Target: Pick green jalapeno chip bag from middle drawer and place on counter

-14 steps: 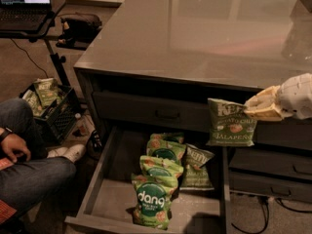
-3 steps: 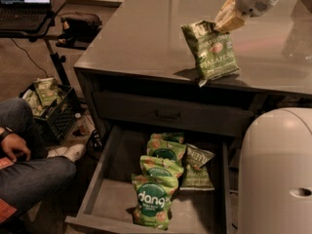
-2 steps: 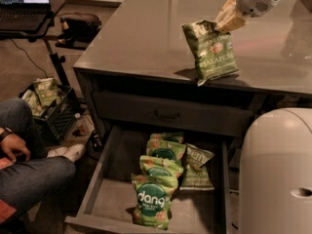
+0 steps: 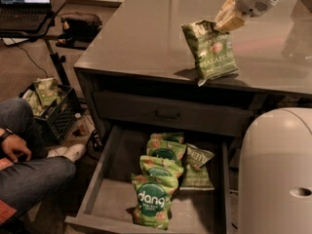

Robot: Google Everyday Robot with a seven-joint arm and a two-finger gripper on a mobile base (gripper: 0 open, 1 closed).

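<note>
Green jalapeno chip bag [image 4: 211,52] is tilted over the front part of the tabletop [image 4: 141,33], being released at its crumpled top corner by the gripper [image 4: 228,19], whose fingers are opening at the foil from above and to the right. The bag's lower corner sits right at the glossy surface, close to the front edge, with a dark shadow beneath it; whether it actually rests there cannot be told. To the left and behind the bag the tabletop is bare and reflective. Below the front edge is a closed drawer front [image 4: 168,114] with a small pull, and under that the middle drawer [image 4: 100,177] stands pulled out. Bright green dang bags [image 4: 153,199] lie stacked along its centre, and another dull green bag [image 4: 197,169] lies just beside them on the right, while the left strip of the drawer floor is uncovered. The robot's pale rounded body [image 4: 278,174] fills the lower right, next to the drawer's right side. A seated person's leg [image 4: 29,172] is at lower left, near a black crate [image 4: 48,106].
</note>
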